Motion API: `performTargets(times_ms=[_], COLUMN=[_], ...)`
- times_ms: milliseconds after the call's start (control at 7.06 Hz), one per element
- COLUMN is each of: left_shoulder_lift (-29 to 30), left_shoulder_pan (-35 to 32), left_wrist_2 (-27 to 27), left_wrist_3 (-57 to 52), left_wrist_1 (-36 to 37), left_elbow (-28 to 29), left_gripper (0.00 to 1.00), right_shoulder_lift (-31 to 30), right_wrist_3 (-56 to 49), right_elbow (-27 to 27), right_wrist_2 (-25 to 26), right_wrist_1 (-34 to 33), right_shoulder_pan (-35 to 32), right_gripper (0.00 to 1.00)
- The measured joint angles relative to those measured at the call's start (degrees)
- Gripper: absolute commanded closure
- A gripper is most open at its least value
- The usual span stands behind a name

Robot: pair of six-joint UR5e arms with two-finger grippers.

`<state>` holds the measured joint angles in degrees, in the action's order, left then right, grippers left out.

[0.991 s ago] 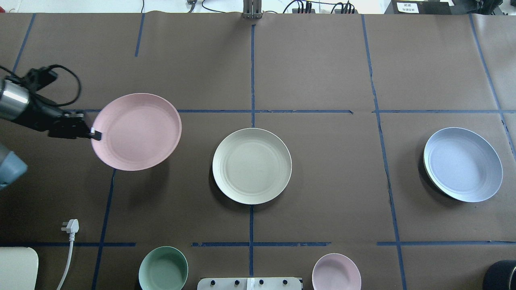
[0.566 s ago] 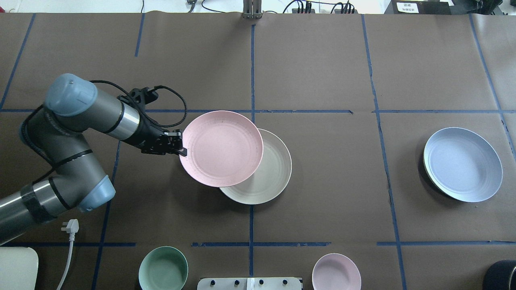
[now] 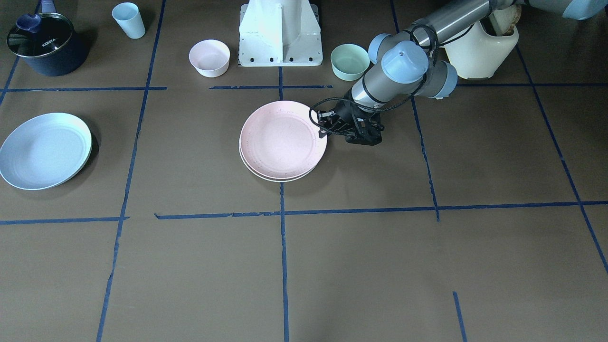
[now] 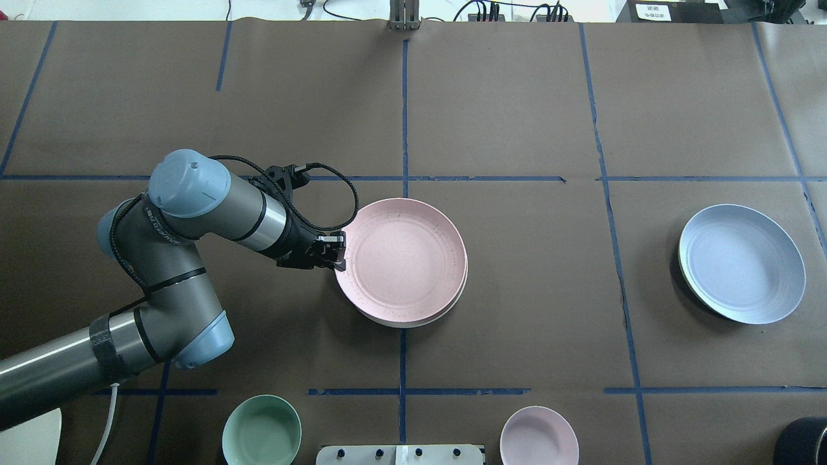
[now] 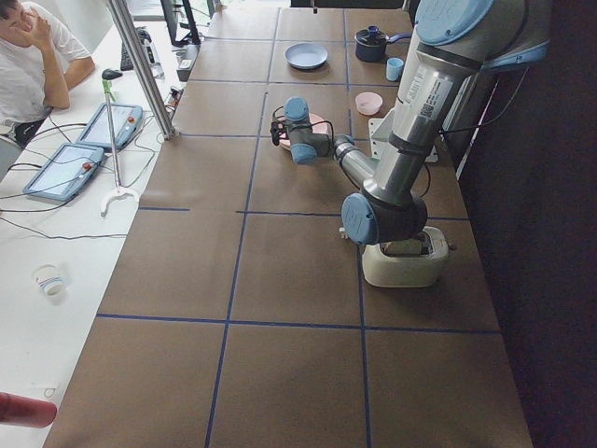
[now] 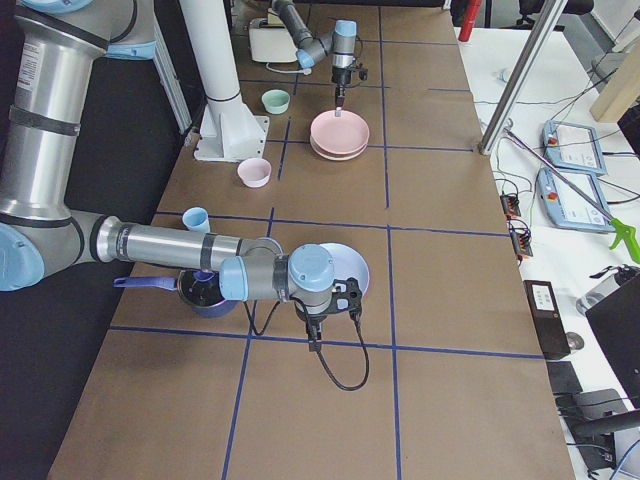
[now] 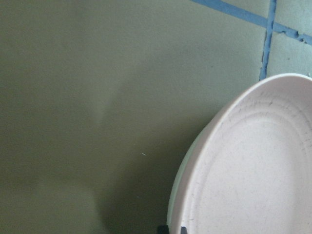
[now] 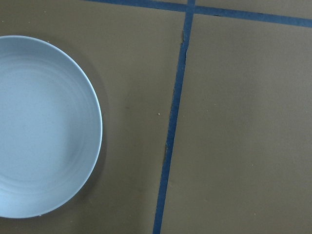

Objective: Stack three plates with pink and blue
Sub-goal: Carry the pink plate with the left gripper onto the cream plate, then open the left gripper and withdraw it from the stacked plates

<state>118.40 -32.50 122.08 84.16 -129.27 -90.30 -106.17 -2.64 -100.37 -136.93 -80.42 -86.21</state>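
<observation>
From across the table, the left gripper (image 3: 325, 131) is pinching the nearest rim of the pink plate (image 3: 280, 137). That plate is lying right in front of its fingers, over the cream-white plate (image 3: 281, 179). The blue plate (image 3: 43, 149) is sitting well apart, far beyond the stack from that gripper.

Overhead, a sliver of cream-white is peeking out on the sides away from the gripper.

From the right end, the right gripper (image 6: 316, 335) is hanging just beside the blue plate. Spread or pressed together, I cannot tell.

The left wrist camera is showing dark fingertips (image 7: 183, 230) straddling the pink rim. The right wrist camera is catching the blue plate off to one side.
</observation>
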Motion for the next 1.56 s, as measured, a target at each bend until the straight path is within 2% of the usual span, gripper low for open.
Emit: performTargets(times_ms=[142,566,850,1133,1558], left_shoulder_lift=[0.3,0.9,-0.7,-4.1,-16.8], left_shoulder_pan=[0.5,0.7,-4.1,-11.6,-26.3], left_wrist_2=[-0.1,-0.1,3.4,7.3,8.9], left_wrist_3=[0.7,2.2,-3.1,-18.8,-57.9], left_wrist_1=[0.0,0.1,1.2,9.0,27.1], left_elbow=[0.1,0.6,0.3,-1.5,-9.1], left_gripper=[0.01,0.00,0.00,0.00,0.00], right_shoulder_lift=[0.0,0.0,0.1,0.8,1.5], right_wrist_3=[0.0,0.0,0.1,0.2,0.6], right_elbow=[0.0,0.0,0.0,-0.2,-1.9], right_wrist_2=[0.0,0.0,0.0,-0.2,-0.8], right_wrist_1=[0.0,0.0,0.0,0.0,0.0], right_shoulder_pan=[0.0,0.0,0.0,0.1,0.1], right_gripper=[0.00,0.00,0.00,0.00,0.00])
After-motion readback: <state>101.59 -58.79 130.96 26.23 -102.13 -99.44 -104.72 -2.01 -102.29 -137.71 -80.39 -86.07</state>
